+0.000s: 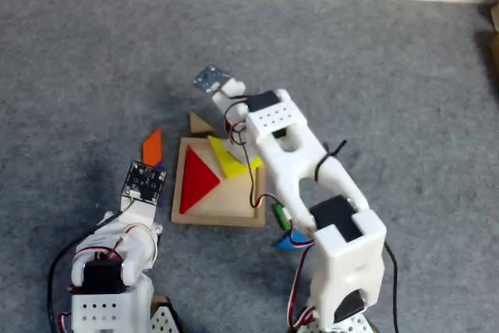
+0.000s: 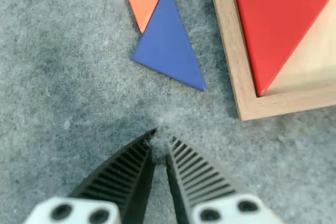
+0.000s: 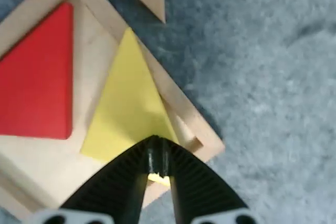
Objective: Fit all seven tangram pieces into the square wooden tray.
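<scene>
At the tray (image 1: 218,214) rim, yellow triangle (image 3: 126,103) under closed right end effector (image 3: 158,157)

We find no text, number, label, brand or sign that we can read anywhere in these views. The left wrist's circuit board (image 1: 146,180) and the right wrist's circuit board (image 1: 210,78) are too small for us to tell whether they carry any marking.
</scene>
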You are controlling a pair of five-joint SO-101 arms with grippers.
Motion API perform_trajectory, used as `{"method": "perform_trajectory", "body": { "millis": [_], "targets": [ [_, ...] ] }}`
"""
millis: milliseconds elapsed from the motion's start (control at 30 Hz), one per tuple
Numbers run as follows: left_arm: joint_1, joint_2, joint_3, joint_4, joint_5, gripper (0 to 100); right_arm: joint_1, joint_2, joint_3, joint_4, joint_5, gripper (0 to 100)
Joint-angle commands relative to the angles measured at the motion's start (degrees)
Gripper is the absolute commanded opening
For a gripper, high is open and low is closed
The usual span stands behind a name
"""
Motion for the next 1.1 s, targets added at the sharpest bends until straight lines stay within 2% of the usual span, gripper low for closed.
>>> {"method": "perform_trajectory", "body": {
  "millis": [0,167,233,433,533,633,867,933,1067],
  "targets": [
    [-0.6,-0.2,1.1,0.4,0.3,0,-3.7,3.3,0.4,-1.3,-0.6,0.5],
    [-0.6,-0.2,1.1,0.4,0.3,0,-6.9,3.4,0.4,-1.1,-0.3,0.5],
    [-0.6,-0.2,1.1,0.4,0.3,0,-7.3,3.4,0.7,-1.0,2.1,0.5],
    [-0.6,-0.2,1.1,0.4,0.3,0,-3.7,1.6,0.1,1.4,2.7,0.5],
    [-0.6,-0.2,1.1,0.4,0.3,0,-2.2,-4.9,-0.5,2.0,2.5,0.5],
    [-0.6,-0.2,1.1,0.4,0.3,0,-1.4,-14.1,0.5,2.2,-1.1,0.5],
    [-0.6,-0.2,1.1,0.4,0.3,0,-0.3,-33.6,10.9,8.5,-3.8,1.3],
    [-0.6,-0.2,1.1,0.4,0.3,0,-0.1,-37.8,15.1,9.8,-7.5,4.9],
    [-0.6,-0.2,1.1,0.4,0.3,0,0.8,-45.0,25.5,11.3,-12.4,18.3]
  ]
}}
